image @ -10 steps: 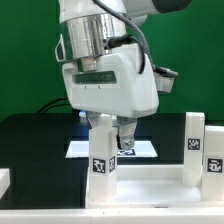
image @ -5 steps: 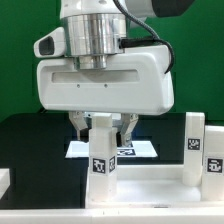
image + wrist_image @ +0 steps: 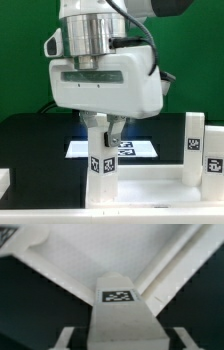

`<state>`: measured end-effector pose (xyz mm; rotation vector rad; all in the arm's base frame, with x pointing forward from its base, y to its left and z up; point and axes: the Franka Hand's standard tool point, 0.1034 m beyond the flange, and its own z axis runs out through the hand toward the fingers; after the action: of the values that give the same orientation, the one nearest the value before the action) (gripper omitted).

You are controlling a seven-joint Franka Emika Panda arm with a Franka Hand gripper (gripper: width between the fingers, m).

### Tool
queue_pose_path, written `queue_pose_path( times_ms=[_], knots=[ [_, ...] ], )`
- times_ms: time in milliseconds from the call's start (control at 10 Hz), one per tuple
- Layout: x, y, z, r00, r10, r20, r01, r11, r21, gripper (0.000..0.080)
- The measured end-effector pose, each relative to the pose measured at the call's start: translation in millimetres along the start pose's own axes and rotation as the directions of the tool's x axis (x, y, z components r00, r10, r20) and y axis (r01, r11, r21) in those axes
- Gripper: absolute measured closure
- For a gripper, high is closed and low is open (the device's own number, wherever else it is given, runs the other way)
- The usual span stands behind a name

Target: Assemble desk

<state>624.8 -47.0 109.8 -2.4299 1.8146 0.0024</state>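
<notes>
The white desk tabletop [image 3: 150,188] lies at the front of the black table with three white square legs standing upright on it. One tagged leg [image 3: 100,165] is at its left end, two more at its right end. My gripper [image 3: 103,128] hangs straight over the left leg, its fingers down around the leg's top. In the wrist view the leg [image 3: 122,317] fills the middle. My gripper [image 3: 122,339] grips it, with the fingers [image 3: 66,337] closed on its sides. The tabletop's rimmed inside [image 3: 90,252] lies beyond.
The marker board [image 3: 140,148] lies flat on the black table behind the legs. A white part [image 3: 5,180] shows at the exterior view's left edge. A green wall stands behind.
The gripper body has turned about its upright axis above the left leg, from angled to square-on to angled again. The leg has turned a little, and the tabletop has stayed in place.
</notes>
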Motion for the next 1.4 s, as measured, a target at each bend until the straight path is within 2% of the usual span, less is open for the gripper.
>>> queue_pose_path(
  times_ms=[100, 200, 500, 700, 800, 1000, 1100, 1200, 1300, 1400],
  knots=[
    [1.2, -3.2, 0.7, 0.985, 0.169, 0.013, -0.17, 0.985, 0.039, 0.0515],
    [2.0, -3.5, 0.3, 0.965, 0.263, 0.023, -0.264, 0.962, 0.066, 0.0515],
    [2.0, -4.5, 0.0, 0.9, 0.435, 0.036, -0.437, 0.897, 0.063, 0.0515],
    [3.4, -4.3, 0.7, 0.761, 0.647, 0.051, -0.649, 0.758, 0.065, 0.051],
    [3.5, -3.3, 1.1, 0.733, 0.679, 0.049, -0.681, 0.729, 0.071, 0.0501],
    [3.7, -2.0, 0.9, 0.732, 0.68, 0.044, -0.681, 0.728, 0.072, 0.0501],
    [3.2, -1.9, 1.9, 0.731, 0.68, 0.044, -0.682, 0.728, 0.071, 0.0425],
    [1.2, -3.3, -1.0, 0.747, 0.663, 0.046, -0.665, 0.743, 0.075, 0.0425],
    [-5.4, -5.5, -14.7, 0.767, 0.639, 0.064, -0.642, 0.762, 0.087, 0.0226],
    [-10.5, -4.6, -32.3, 0.774, 0.627, 0.086, -0.633, 0.768, 0.099, 0.0166]
  ],
)
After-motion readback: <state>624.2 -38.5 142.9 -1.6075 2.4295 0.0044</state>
